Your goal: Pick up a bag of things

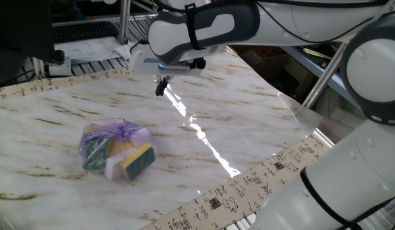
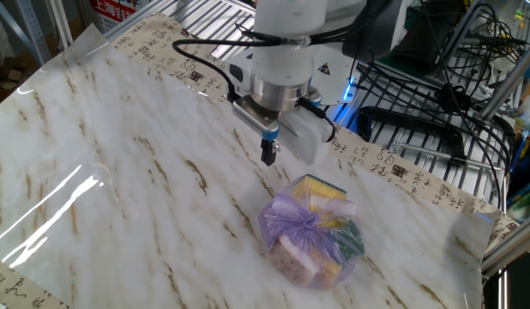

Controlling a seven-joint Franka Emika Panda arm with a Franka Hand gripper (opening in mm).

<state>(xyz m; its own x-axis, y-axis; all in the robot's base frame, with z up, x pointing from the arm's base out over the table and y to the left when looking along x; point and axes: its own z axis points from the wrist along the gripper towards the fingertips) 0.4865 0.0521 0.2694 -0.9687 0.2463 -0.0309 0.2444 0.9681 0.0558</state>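
The bag of things (image 1: 116, 149) is a lumpy translucent purple plastic bag, knotted on top, lying on the marble-patterned table. Yellow-green sponge blocks, a dark green item and a pale pink piece show through it. It also shows in the other fixed view (image 2: 310, 229). My gripper (image 1: 161, 85) hangs above the table, behind and to the right of the bag, well apart from it. In the other fixed view the gripper (image 2: 268, 153) is just beyond the bag's far side. Its fingers look closed together and hold nothing.
The table (image 1: 248, 108) is covered with a glossy marble-pattern sheet with a printed border. Wire racks (image 2: 419, 129) and cables stand behind the table. A metal post (image 1: 328, 67) rises at the right edge. My white arm (image 1: 351, 185) fills the lower right.
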